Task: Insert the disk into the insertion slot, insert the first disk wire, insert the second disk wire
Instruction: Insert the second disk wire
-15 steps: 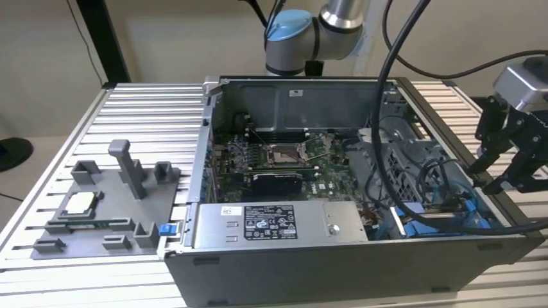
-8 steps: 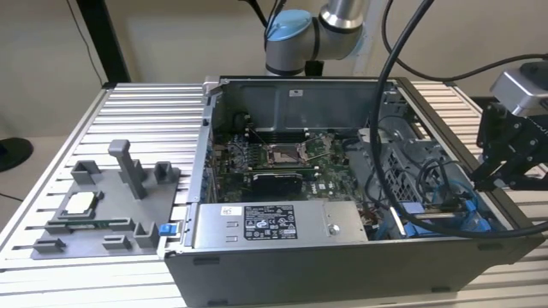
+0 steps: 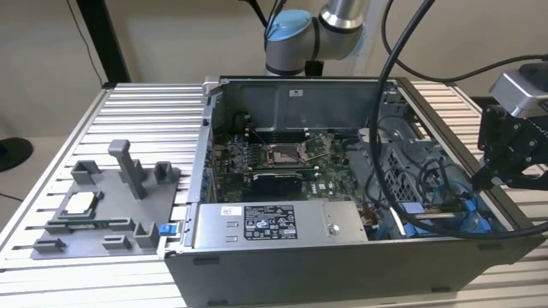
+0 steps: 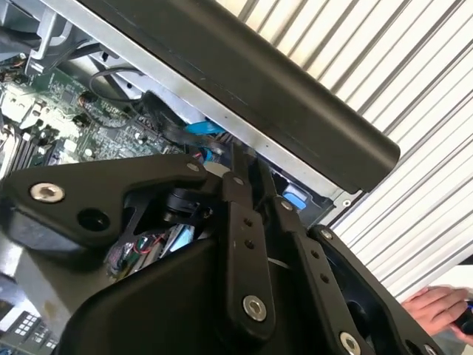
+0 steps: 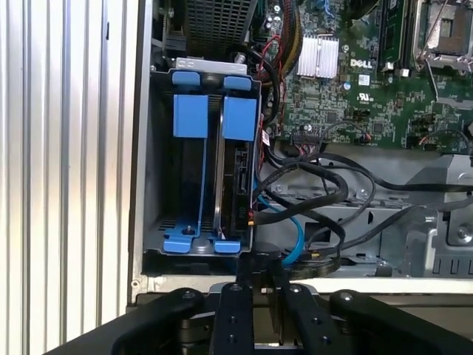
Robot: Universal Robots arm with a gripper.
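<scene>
In the insertion slot (image 5: pixel 153 163), the disk (image 5: pixel 238 185) edge-on, free room alongside.

We count one case (image 3: pixel 342 269), one power supply (image 3: pixel 269 224), one board (image 3: pixel 330 173) and one grey fixture (image 3: pixel 115 208) — all on one table (image 3: pixel 51 160). In the first wrist view we count one disk (image 5: pixel 238 185), six blue tabs (image 5: pixel 191 115), one heatsink (image 5: pixel 319 55) — and, in the second wrist view, one hand (image 4: pixel 436 307).
</scene>
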